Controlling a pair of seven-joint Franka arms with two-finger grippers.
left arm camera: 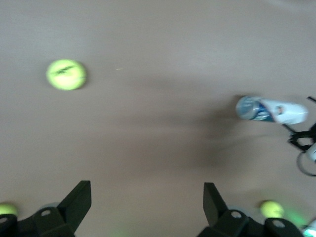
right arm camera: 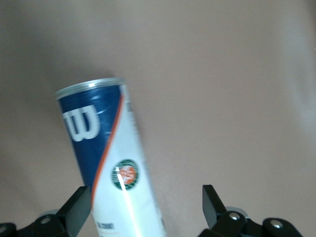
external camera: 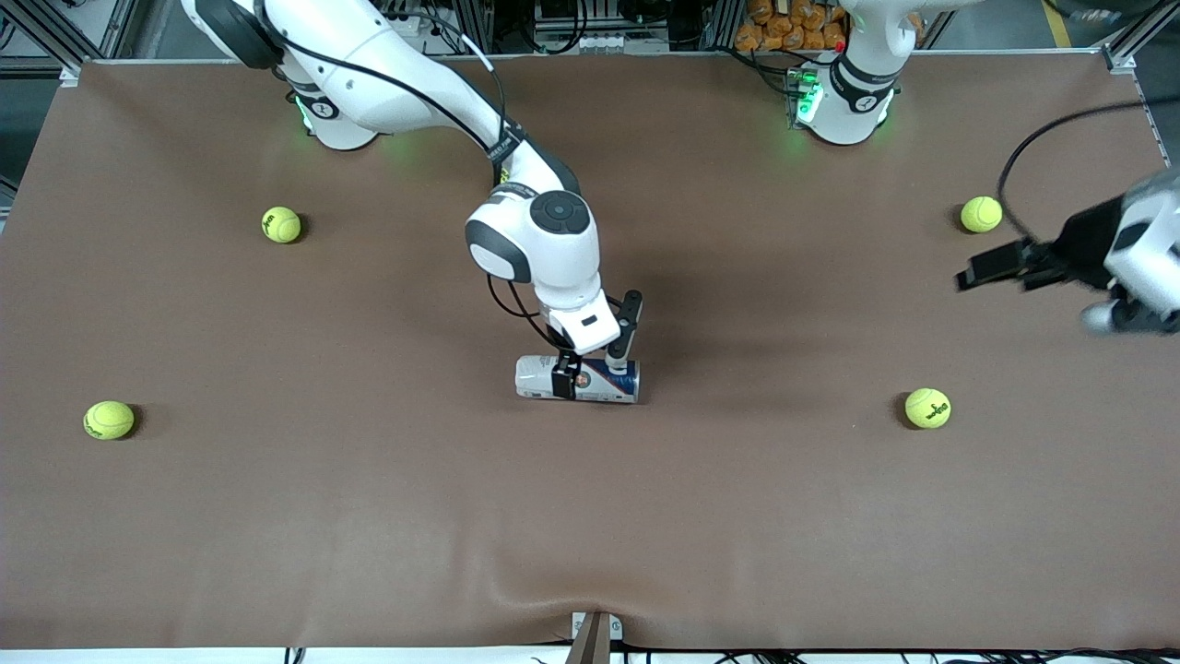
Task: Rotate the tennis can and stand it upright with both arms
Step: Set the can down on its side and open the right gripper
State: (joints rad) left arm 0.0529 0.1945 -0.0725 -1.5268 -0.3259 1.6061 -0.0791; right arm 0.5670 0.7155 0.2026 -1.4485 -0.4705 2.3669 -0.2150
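- While the tennis can lies on its side near the middle of the tabletop, we see the right tool above it, fingers spread wide.
- In the right wrist view we see the can between the two open fingers, closer to one of them; we cannot tell whether it touches that finger. No squeeze on it shows.
- We note the can's silver rim end points toward the left arm's end of the tabletop, white end toward the right arm's end.
- We read a navy panel with a white "W", a red stripe and a round badge on the label.
- We see the right arm reaching from its base down toward the can.
- We see the left tool up in the air over the left arm's end of the tabletop, well apart from the can, fingers wide and holding nothing.
- In the left wrist view we see both open fingers over bare tabletop, with the can far off.
- We count five tennis balls: two toward the right arm's end, two toward the left arm's end, one mostly hidden behind the right arm in the front view.
- All balls sit well apart from the can.
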